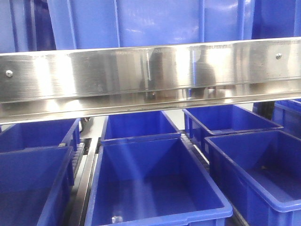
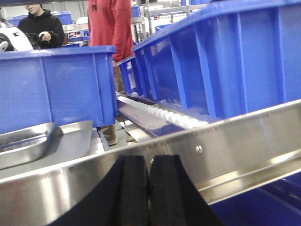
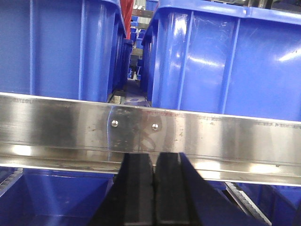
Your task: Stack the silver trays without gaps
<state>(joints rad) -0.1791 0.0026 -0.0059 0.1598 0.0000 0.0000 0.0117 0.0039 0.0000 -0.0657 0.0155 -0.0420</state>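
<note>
Left gripper (image 2: 148, 188): black pads pressed together, nothing between them, parked just in front of the steel rail (image 2: 235, 146) that crosses the left wrist view at a tilt. Right gripper (image 3: 154, 188): pads also closed together, empty, sitting right below the same kind of rail (image 3: 150, 129) with two screw heads.

Silver trays (image 2: 42, 141): only visible in the left wrist view, at lower left behind the rail, lying flat in front of a blue bin (image 2: 56, 84). One rounded tray corner sits on top of a flatter tray surface. Can't tell whether they nest flush.

Roller track (image 2: 162, 113) runs between the bins in that view. Two people in the background, one in red (image 2: 110, 23), one in black (image 2: 40, 23).

Front view: rail (image 1: 150, 75) across the frame, open blue bins (image 1: 155, 183) below, none showing a tray.
</note>
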